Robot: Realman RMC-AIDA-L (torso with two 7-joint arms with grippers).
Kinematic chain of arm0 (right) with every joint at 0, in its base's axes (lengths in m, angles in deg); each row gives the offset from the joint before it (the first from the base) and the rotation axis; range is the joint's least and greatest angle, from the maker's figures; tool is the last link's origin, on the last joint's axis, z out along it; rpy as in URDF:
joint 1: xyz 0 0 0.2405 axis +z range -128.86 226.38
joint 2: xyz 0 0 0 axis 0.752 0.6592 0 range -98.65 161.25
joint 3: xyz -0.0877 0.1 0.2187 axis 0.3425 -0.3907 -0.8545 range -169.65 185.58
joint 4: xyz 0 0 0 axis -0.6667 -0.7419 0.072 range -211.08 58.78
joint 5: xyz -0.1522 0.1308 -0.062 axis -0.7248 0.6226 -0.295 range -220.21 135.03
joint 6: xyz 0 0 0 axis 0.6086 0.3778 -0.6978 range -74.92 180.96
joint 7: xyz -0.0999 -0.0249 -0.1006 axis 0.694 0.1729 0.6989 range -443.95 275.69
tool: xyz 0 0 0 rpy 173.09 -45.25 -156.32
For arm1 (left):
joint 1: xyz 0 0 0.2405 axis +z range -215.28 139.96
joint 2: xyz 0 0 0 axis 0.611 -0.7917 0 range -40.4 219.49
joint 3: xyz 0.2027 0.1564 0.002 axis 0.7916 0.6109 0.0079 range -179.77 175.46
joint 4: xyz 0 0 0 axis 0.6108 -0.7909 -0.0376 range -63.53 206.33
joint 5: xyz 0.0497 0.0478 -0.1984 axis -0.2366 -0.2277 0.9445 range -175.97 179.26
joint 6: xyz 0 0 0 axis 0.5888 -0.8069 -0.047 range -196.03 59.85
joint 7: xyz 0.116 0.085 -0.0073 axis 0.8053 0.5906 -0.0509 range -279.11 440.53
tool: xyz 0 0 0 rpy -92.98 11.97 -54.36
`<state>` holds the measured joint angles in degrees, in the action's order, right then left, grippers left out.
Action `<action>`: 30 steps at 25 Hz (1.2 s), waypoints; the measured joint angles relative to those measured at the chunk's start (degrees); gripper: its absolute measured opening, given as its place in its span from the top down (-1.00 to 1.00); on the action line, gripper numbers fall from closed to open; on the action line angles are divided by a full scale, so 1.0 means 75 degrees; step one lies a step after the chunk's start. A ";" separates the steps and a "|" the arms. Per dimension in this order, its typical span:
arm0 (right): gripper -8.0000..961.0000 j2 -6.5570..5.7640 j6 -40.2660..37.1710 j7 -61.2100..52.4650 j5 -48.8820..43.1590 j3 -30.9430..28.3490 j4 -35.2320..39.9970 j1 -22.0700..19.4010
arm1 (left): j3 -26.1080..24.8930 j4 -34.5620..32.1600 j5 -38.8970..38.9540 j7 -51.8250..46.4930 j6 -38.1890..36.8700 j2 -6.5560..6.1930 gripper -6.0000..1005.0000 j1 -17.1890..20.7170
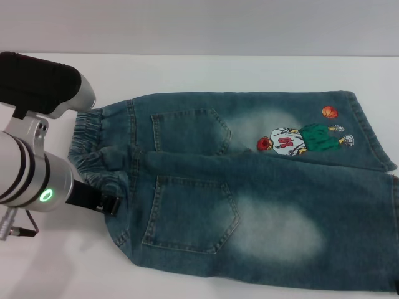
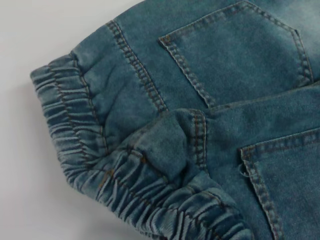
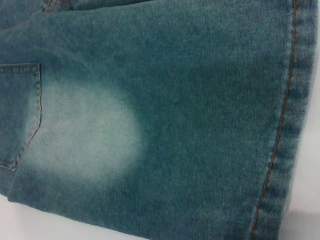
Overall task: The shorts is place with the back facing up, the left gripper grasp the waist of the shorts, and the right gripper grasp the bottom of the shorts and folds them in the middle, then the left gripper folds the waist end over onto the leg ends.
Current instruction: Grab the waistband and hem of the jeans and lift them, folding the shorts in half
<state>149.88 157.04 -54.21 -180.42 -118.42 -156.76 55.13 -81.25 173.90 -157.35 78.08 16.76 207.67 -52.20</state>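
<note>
The shorts [image 1: 249, 187] lie flat on the white table [image 1: 206, 71], back up, both patch pockets showing. The waist of the shorts [image 1: 90, 140] is at the left, puckered and bunched, and fills the left wrist view [image 2: 75, 130]. My left gripper [image 1: 105, 203] sits low at the near end of that band, black claw against the denim. The bottom of the shorts is at the right: the far hem [image 1: 369, 128] runs beside the cartoon print [image 1: 299, 140], and the near hem [image 3: 287, 125] shows in the right wrist view. A dark tip of my right gripper [image 1: 396, 287] peeks in by the near hem.
Bare white table surrounds the shorts, with a strip along the front edge [image 1: 75, 268] and a wider band behind them. A grey wall [image 1: 199, 25] rises past the table's far edge. My left arm's silver body with its green light [image 1: 45, 196] hangs over the table's left side.
</note>
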 joint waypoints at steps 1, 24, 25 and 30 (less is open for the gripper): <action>0.05 -0.0001 -0.0019 0.0010 -0.0003 0.0001 0.0004 0.0002 | 0.0004 0.0003 0.0000 -0.0001 0.0003 0.0000 0.61 0.0007; 0.10 0.0003 -0.0267 0.0084 -0.0160 0.0079 0.0371 0.0422 | 0.0011 -0.0011 0.0001 -0.0001 0.0006 0.0000 0.61 -0.0017; 0.11 0.0006 -0.0265 0.0084 -0.0159 0.0082 0.0373 0.0445 | 0.0011 -0.0012 0.0001 -0.0001 0.0006 0.0000 0.61 -0.0017; 0.12 0.0011 -0.0237 0.0085 -0.0146 0.0085 0.0365 0.0517 | 0.0011 -0.0015 0.0001 -0.0001 0.0006 0.0000 0.61 -0.0018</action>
<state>149.97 155.26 -53.57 -181.51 -117.78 -154.03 59.01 -81.17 173.79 -157.34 78.07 16.81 207.67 -52.34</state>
